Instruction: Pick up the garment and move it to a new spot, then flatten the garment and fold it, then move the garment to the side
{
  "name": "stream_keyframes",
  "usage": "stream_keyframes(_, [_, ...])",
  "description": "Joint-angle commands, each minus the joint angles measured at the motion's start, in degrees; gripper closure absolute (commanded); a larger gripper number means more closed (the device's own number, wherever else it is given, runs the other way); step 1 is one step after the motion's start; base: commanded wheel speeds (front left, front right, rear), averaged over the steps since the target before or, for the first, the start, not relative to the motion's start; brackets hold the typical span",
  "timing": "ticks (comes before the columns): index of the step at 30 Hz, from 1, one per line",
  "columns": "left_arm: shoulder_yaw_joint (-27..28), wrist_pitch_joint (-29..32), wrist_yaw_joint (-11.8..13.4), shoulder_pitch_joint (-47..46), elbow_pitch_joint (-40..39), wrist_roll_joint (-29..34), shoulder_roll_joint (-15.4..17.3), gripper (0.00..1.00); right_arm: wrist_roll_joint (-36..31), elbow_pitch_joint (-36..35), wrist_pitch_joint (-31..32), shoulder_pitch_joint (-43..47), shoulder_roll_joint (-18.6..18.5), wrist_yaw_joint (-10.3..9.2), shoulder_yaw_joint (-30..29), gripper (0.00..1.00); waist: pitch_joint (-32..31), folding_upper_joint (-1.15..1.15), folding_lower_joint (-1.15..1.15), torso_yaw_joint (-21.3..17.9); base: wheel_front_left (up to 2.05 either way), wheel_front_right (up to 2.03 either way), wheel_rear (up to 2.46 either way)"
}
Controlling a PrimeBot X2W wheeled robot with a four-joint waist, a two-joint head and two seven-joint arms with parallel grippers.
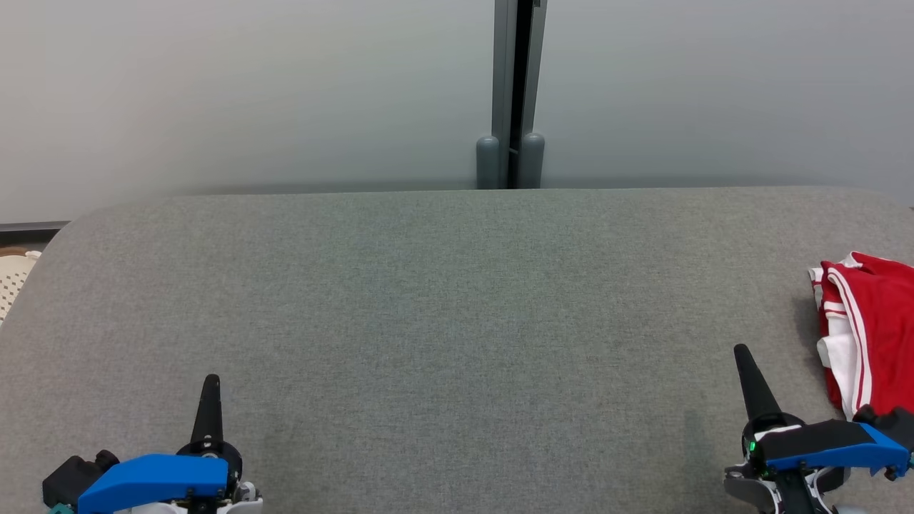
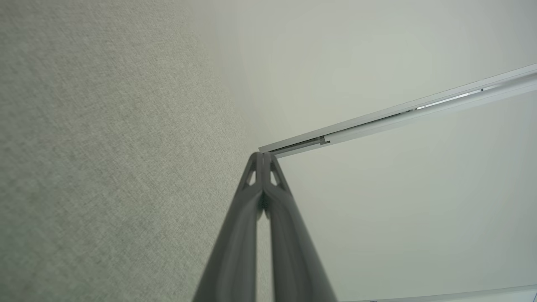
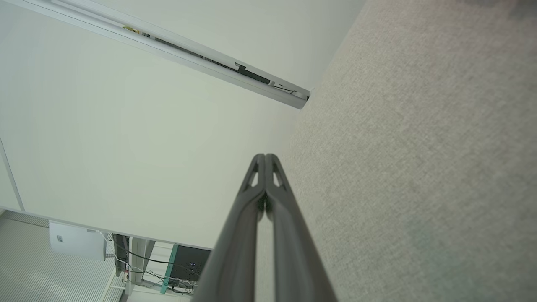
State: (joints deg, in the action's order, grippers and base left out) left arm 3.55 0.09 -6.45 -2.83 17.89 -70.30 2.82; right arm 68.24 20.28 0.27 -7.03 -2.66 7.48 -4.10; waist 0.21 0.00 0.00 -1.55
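- Left gripper [image 1: 211, 382] sits at lower left of head view, over the grey table [image 1: 457, 300]. Jaws are closed tip to tip and hold nothing.
- Right gripper [image 1: 744, 355] sits at lower right. Jaws are likewise pressed together and empty.
- Garment [image 1: 875, 335] is red with white stripes along its edges and white fabric showing at its left side. It lies bunched in layers on the table's right side, just right of the right gripper and apart from its fingertips. The frame edge cuts it off.
- Pale perforated basket [image 1: 13, 282] sits past the table's left end.
- Behind the table is a pale wall [image 1: 250, 93] with a dark vertical post [image 1: 515, 93].
- Right wrist view adds a white box [image 3: 77, 241], a black unit [image 3: 188, 264] and cables beyond the wall panel.
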Motion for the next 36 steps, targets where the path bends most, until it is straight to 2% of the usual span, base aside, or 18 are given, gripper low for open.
stream_keyframes(1, [0.54,0.43,-0.35,-1.60,-0.82,-1.36,0.08,1.00,1.51,-1.02,0.37,0.22,-0.25,0.02,-0.25,1.00,0.00,0.00,0.00,0.04,0.00,0.00,0.00])
stream_keyframes(36, [2.45,4.90,-0.97,-3.22,-3.15,-16.42,0.08,1.00,17.98,-5.01,4.81,0.91,-0.32,0.02,-1.91,1.00,-0.02,0.00,0.00,1.06,0.00,0.00,0.00])
